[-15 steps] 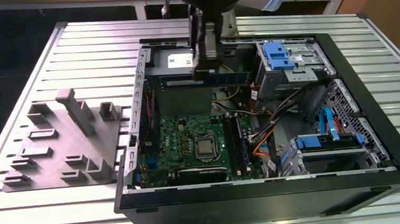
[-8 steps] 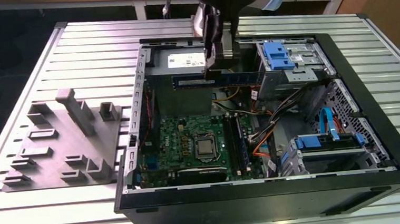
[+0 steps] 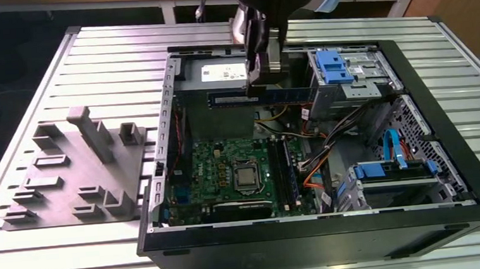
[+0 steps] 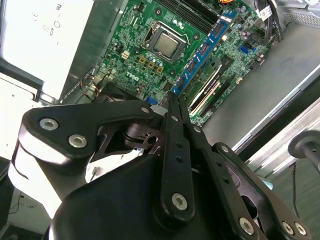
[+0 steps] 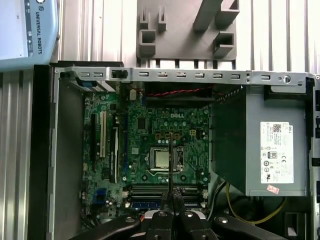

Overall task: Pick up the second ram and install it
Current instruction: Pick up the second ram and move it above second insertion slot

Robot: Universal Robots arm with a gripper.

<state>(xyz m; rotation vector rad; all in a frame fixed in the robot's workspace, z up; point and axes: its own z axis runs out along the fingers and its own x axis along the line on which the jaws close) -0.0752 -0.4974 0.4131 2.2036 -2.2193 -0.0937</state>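
Clenching the thin dark blue second ram (image 3: 288, 95), black end effector (image 3: 259, 85); exterior view, hanging toward twelve o'clock of green motherboard (image 3: 225, 167)

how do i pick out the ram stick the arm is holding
Start at the open computer case on the slatted table; above it hangs the gripper. Clamped in it is the second ram, a thin dark blue strip lying level in the air. Unlike the black slot rails on the green motherboard below, it is blue and touches nothing but the gripper.
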